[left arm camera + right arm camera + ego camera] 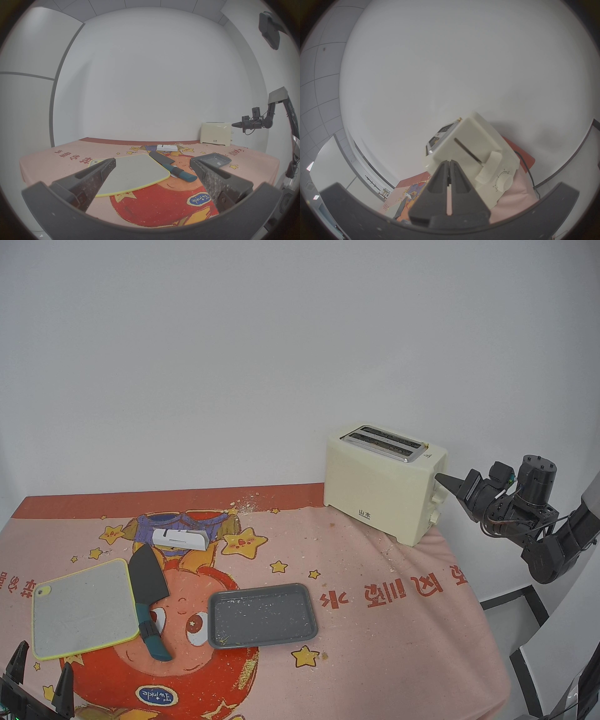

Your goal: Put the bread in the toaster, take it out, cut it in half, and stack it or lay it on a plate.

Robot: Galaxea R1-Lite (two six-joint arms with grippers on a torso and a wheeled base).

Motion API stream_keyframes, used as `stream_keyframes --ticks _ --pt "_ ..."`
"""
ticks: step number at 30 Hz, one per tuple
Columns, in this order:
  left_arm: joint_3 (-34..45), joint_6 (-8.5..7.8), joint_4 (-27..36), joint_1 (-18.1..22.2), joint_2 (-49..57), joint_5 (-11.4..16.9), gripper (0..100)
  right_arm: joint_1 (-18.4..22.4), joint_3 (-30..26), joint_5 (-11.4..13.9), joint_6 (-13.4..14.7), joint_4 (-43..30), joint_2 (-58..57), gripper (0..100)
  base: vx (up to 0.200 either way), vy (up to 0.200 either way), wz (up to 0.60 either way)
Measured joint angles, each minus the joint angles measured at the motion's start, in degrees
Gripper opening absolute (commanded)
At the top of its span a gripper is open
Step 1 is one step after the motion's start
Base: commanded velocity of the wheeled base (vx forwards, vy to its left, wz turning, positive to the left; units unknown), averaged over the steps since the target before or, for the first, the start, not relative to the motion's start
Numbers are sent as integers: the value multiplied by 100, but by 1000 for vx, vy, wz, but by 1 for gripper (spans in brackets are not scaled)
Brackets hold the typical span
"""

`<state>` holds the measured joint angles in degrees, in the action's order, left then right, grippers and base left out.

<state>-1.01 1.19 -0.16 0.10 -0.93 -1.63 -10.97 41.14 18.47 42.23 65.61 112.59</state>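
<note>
Found the toaster (pixel 384 484) upright at the far right corner of the table (pixel 400 627), with the right gripper (pixel 439 477) pinched closed on nothing, tips just beside the side bearing the lever (pixel 489 167). Found the left gripper (pixel 152 162) spread wide, empty, low at the table's near left edge. Noted the knife (pixel 149 599) lying between the cutting board (pixel 84 607) and the grey plate (pixel 262 615), blade just beside the board.

- Toaster (pixel 384 490) stands right of centre, at the back of the bench (pixel 400 627).
- Cutting board (pixel 81 609) lies lower left, knife (pixel 149 596) just right of it, plate (pixel 262 615) at lower centre.
</note>
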Motion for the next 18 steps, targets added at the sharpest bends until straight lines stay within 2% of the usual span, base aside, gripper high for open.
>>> stream_keyframes --ticks 4,9,13,18 --pt "0 0 0 0 0 0 100 -206 -187 0 -115 -83 -273 0 0 0 0" --pt "0 2 0 0 0 -2 100 -551 -505 2 -613 -512 -747 0 0 0 0" --pt "0 0 0 0 0 0 100 -777 -857 11 -1264 -784 -1122 0 0 0 0" --pt "0 0 0 0 0 0 100 -914 -1485 129 -2348 -907 -1548 0 0 0 0"
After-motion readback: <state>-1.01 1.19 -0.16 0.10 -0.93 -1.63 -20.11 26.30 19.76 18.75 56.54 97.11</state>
